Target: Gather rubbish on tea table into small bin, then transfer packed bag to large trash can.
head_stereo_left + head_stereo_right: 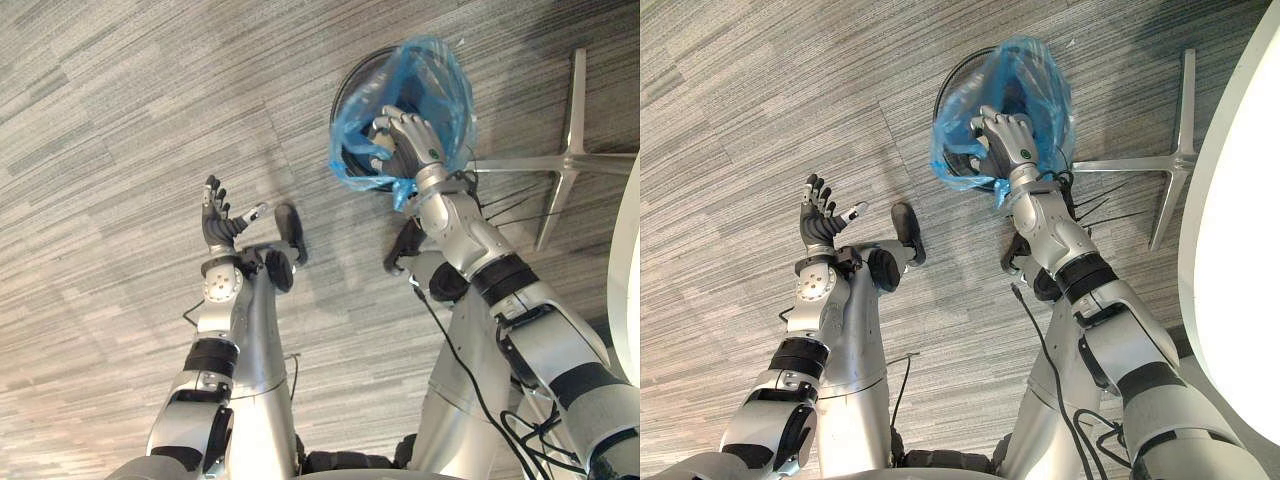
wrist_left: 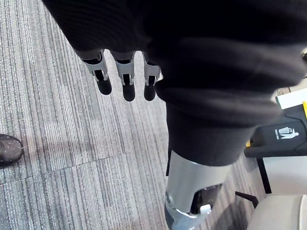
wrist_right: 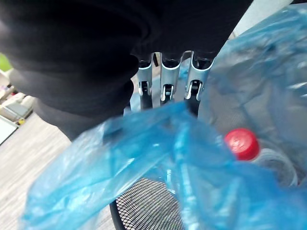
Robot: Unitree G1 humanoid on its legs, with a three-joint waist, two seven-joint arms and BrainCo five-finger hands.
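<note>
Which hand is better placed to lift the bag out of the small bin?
Right. The right hand is on the blue bag in the black mesh bin; the left hand hangs open over carpet, apart.

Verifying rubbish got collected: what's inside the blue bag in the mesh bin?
A red-capped clear bottle shows through the blue bag; crumpled plastic and the right hand cover much of the rest of the contents.

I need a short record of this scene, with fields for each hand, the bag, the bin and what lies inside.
left hand: open, above the carpet, holding nothing
right hand: on the blue bag, at the bin's mouth
blue bag: lines the black mesh bin, bunched at the rim
inside bag: a red cap, seemingly on a clear bottle
nearby: silver chair base on the carpet beside the bin
</note>
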